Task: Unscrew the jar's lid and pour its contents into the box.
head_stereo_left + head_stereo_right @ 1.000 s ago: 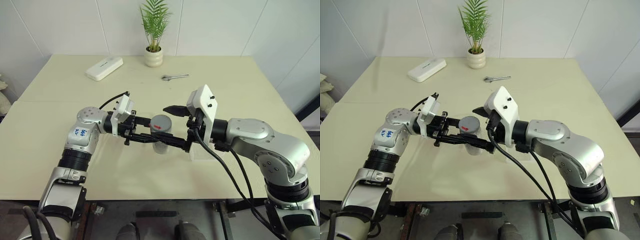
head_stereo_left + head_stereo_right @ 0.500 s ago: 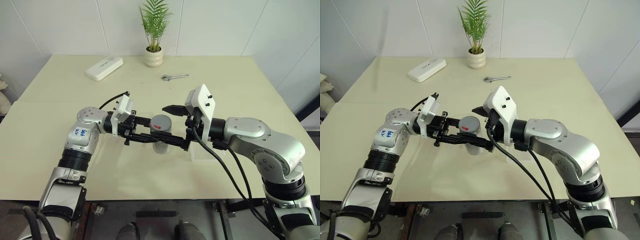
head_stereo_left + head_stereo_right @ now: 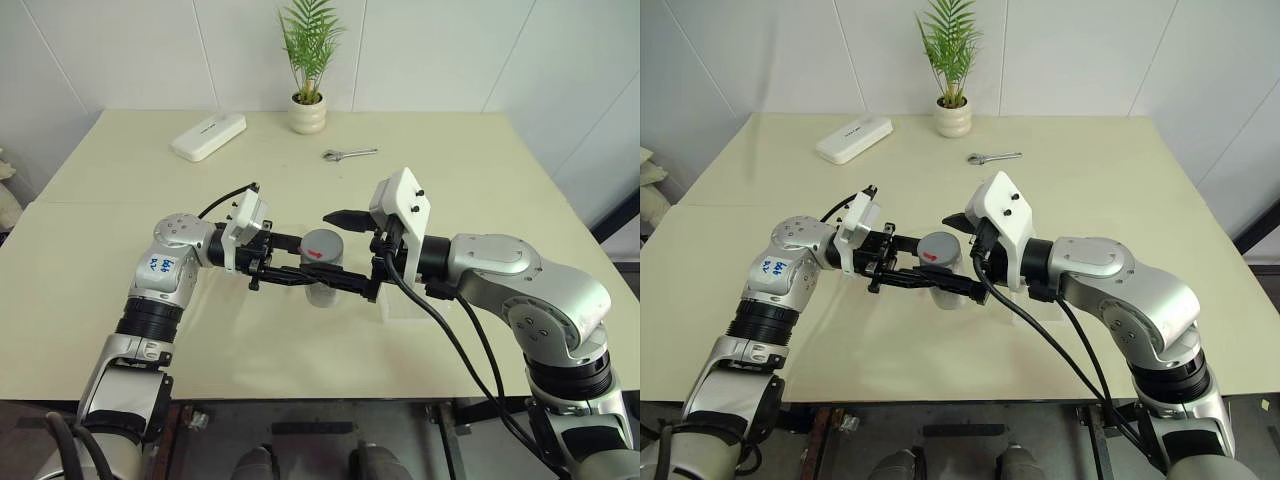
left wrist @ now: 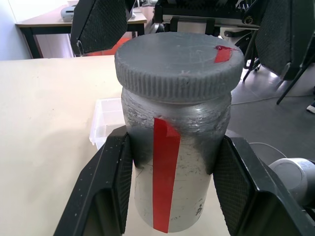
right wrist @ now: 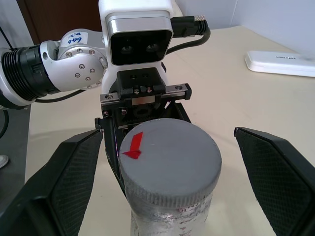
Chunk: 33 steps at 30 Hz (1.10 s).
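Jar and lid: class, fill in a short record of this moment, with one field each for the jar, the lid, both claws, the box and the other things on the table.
jar: upright, clamped between the left claw's fingers
lid: still screwed on, red mark on top
left claw: shut on the jar's body
right claw: open, one finger on each side of the lid, not touching it
box: clear tray on the table, to the right of the jar
table: pale top, bearing a white case, a potted plant and a small metal tool at the far side
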{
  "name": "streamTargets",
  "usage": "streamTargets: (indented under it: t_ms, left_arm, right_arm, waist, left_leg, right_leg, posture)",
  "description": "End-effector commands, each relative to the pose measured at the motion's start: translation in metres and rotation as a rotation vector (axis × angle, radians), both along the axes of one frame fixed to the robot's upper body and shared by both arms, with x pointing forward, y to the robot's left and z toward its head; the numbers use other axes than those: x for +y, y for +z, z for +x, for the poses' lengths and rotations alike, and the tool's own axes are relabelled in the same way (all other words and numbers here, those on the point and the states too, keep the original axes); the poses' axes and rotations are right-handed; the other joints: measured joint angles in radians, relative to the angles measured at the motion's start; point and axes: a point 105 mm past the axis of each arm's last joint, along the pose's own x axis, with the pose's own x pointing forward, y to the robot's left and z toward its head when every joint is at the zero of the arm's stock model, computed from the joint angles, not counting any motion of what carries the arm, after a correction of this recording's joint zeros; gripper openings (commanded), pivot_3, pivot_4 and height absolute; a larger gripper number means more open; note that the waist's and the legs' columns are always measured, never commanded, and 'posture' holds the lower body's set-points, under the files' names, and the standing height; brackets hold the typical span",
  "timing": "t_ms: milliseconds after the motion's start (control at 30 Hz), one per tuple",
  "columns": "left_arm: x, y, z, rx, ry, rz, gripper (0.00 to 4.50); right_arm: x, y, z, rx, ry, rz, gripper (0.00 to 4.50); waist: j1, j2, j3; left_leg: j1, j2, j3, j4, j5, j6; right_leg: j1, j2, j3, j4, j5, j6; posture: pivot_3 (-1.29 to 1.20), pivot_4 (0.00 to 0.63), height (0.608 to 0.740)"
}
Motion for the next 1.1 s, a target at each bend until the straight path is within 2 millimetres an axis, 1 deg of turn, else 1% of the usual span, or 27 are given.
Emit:
streamTargets:
  t_ms: [33, 400, 467, 533, 1100]
  left_arm:
    - [-0.0009, 0.0109, -0.0019, -0.058, -0.010, -0.010, 1.96]
    - [-0.0010, 0.0109, -0.0014, -0.058, -0.008, -0.010, 1.96]
    - [-0.0010, 0.0107, -0.0014, -0.058, -0.007, -0.009, 1.96]
    - [-0.0010, 0.0109, -0.0012, -0.059, -0.006, -0.010, 1.96]
    - [-0.0013, 0.0110, -0.0005, -0.061, -0.004, -0.011, 1.96]
  right_arm:
    - [0.0027, 0.0079, -0.0066, -0.055, 0.020, -0.006, 4.50]
    - [0.0032, 0.0056, -0.0085, -0.045, 0.028, -0.014, 4.50]
    - [0.0032, 0.0053, -0.0088, -0.042, 0.029, -0.014, 4.12]
    - [0.0031, 0.0054, -0.0088, -0.044, 0.027, -0.015, 3.56]
    - [0.0033, 0.0060, -0.0097, -0.047, 0.029, -0.014, 3.55]
  waist:
    - [0.000, 0.000, 0.000]
    - [0.000, 0.000, 0.000]
    - [0.000, 0.000, 0.000]
    - [0.000, 0.000, 0.000]
    - [0.000, 0.000, 0.000]
  left_leg:
    - [0.000, 0.000, 0.000, 0.000, 0.000, 0.000]
    - [0.000, 0.000, 0.000, 0.000, 0.000, 0.000]
    - [0.000, 0.000, 0.000, 0.000, 0.000, 0.000]
    - [0.000, 0.000, 0.000, 0.000, 0.000, 0.000]
    - [0.000, 0.000, 0.000, 0.000, 0.000, 0.000]
  right_leg:
    - [0.000, 0.000, 0.000, 0.000, 0.000, 0.000]
    - [0.000, 0.000, 0.000, 0.000, 0.000, 0.000]
    - [0.000, 0.000, 0.000, 0.000, 0.000, 0.000]
    - [0.000, 0.000, 0.000, 0.000, 0.000, 0.000]
    - [0.000, 0.000, 0.000, 0.000, 0.000, 0.000]
  posture:
    - [0.00, 0.150, 0.740]
    - [0.00, 0.150, 0.740]
    - [0.00, 0.150, 0.740]
    - [0.00, 0.150, 0.740]
    - [0.00, 0.150, 0.740]
